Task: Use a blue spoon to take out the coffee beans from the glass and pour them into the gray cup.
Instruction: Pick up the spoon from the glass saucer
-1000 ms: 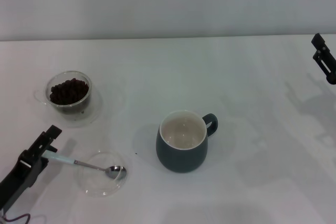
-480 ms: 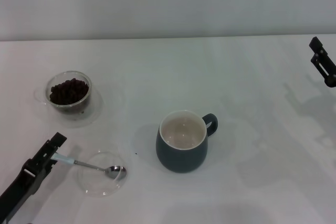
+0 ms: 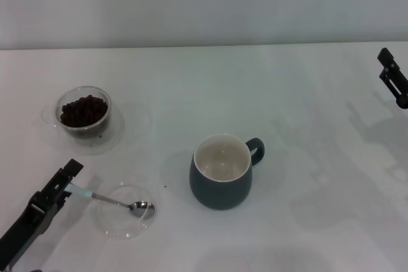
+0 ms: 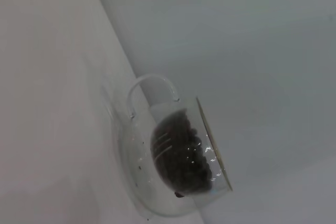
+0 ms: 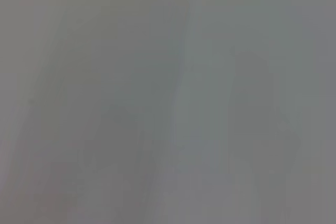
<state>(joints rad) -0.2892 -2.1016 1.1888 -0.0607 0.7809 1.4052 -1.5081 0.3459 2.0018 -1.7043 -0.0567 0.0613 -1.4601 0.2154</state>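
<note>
The left gripper (image 3: 64, 181) is clenched on the blue spoon (image 3: 105, 199), whose handle end it holds, bowl lying in the shallow dish (image 3: 121, 218). The glass (image 3: 83, 111) of coffee beans (image 3: 83, 110) stands behind the dish, nearer this arm. The right gripper (image 3: 394, 81) is parked far across; its fingers cannot be made out.

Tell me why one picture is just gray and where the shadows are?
Right wrist view: only a blank gray surface, nothing sharp to focus on. Head view: soft shadows lie on the table near the right pincer and beside the gray cup. Left wrist view: the glass of coffee beans looks tilted.
</note>
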